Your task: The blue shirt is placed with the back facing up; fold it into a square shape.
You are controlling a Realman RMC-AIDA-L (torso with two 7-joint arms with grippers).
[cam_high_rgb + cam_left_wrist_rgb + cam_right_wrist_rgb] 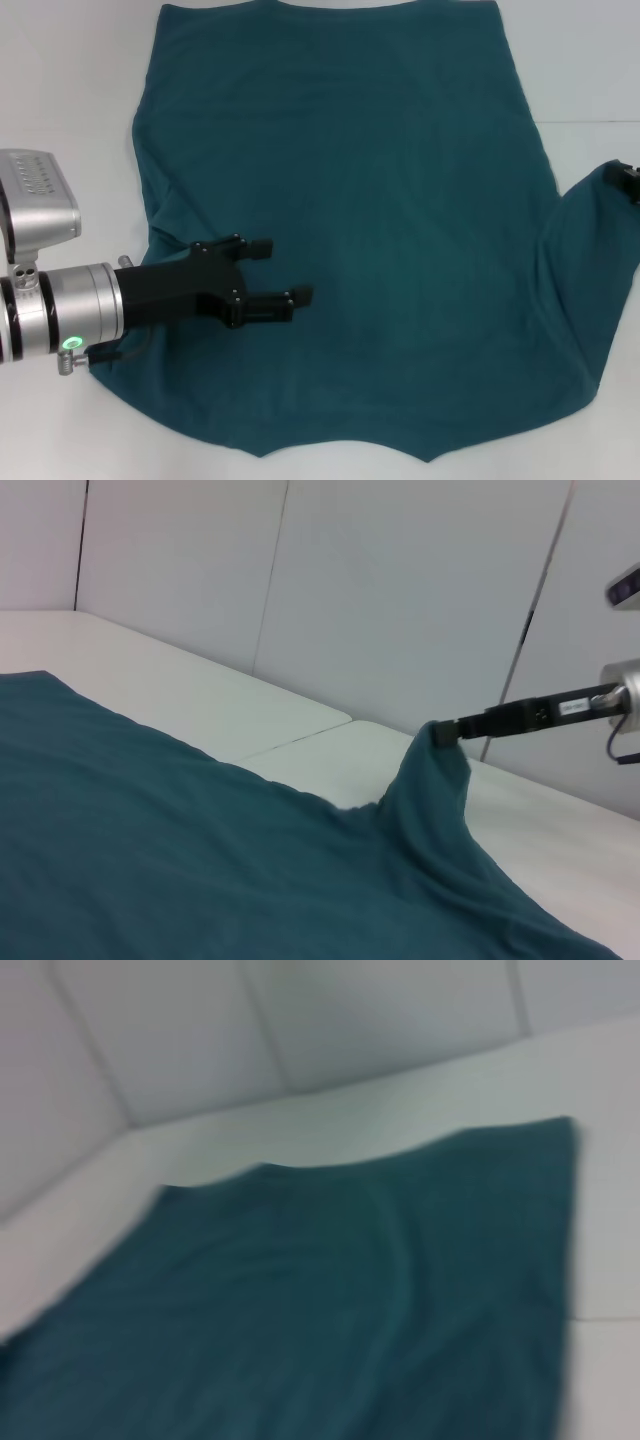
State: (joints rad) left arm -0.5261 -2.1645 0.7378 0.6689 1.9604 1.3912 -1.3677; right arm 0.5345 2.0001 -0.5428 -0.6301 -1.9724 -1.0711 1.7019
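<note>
**Inspector:** Counting first: what is on the bench?

**Robot:** One blue shirt [370,200], one white table [70,90] beneath it, and my two grippers. Nothing else is in sight apart from the pale wall panels [400,600] behind the table.

**Inspector:** State of the left gripper?

**Robot:** My left gripper [283,270] reaches in from my left side and sits over the shirt's left portion, pointing across the cloth. Its two black fingers [285,297] stand apart with a clear gap between them, and no fabric is between them. From the head view I cannot tell whether the fingers rest on the cloth or hang just above it.

**Inspector:** And the right?

**Robot:** My right gripper [445,732] is at the far right edge of the head view, mostly cut off. In the left wrist view its dark tip is closed on a bunch of the shirt's fabric, and the cloth rises to it in a peak above the table.

**Inspector:** Condition of the garment?

**Robot:** It is dark teal-blue, plain on the upper face, with no lettering showing. It lies spread flat over most of the table's middle, one straight edge at the far side and a scalloped edge nearest my body. The surface is smooth, with faint creases only. On my right side the sleeve section [590,260] is lifted and drawn outward, draping from the gripped point down to the table.
</note>
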